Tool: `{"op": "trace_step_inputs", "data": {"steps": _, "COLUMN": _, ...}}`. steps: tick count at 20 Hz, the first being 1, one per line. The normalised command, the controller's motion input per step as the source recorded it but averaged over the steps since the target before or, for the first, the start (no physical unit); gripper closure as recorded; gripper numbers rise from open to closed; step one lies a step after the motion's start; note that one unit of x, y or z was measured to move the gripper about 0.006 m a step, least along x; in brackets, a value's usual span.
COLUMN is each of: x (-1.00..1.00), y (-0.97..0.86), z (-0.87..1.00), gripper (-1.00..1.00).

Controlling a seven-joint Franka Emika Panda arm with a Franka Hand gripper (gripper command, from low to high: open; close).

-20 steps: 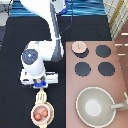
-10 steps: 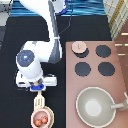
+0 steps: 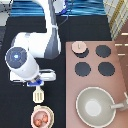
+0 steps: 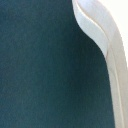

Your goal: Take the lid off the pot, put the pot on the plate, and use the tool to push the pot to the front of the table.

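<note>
1. Found the gripper (image 3: 37, 83) low over the black table (image 3: 15, 111), tucked under the bulky white arm, toward the exterior view's left.
2. Could tell it was clamped, nearly closed, on the tool's handle.
3. Spotted the tool (image 3: 38, 94) right at the gripper, on its exterior-view-bottom side. Looked touching. Long axis ran from the gripper straight toward the exterior view's bottom, thin handle nearest the gripper, flat head pointing away.
4. Saw the pot (image 3: 41, 119) just past that head, on the same line, sitting on the plate (image 3: 33, 113). Reddish inside exposed, so lid off and pot-on-plate looked done. Reckoned the tool, pot and gripper were pretty much lined up.
5. Noticed the lid (image 3: 78, 47) well apart from the gripper, up and to the exterior view's right, on a stove burner.
6. Caught only dark surface and a pale curved edge (image 4: 107, 55) in the wrist view; couldn't say what it belonged to.
</note>
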Motion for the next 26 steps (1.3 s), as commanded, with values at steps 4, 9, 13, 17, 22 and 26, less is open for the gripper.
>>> {"op": "trace_step_inputs", "data": {"steps": 4, "x": -1.0, "y": 0.08, "z": 0.05, "gripper": 1.0}}
{"op": "trace_step_inputs", "data": {"steps": 9, "x": -1.0, "y": 0.0, "z": 0.0, "gripper": 1.0}}
{"op": "trace_step_inputs", "data": {"steps": 13, "x": -1.0, "y": 0.0, "z": -0.42, "gripper": 1.0}}
{"op": "trace_step_inputs", "data": {"steps": 17, "x": -1.0, "y": 0.0, "z": -0.76, "gripper": 1.0}}
{"op": "trace_step_inputs", "data": {"steps": 22, "x": -1.0, "y": 0.0, "z": -0.78, "gripper": 1.0}}
{"op": "trace_step_inputs", "data": {"steps": 26, "x": -1.0, "y": -0.01, "z": -0.63, "gripper": 1.0}}
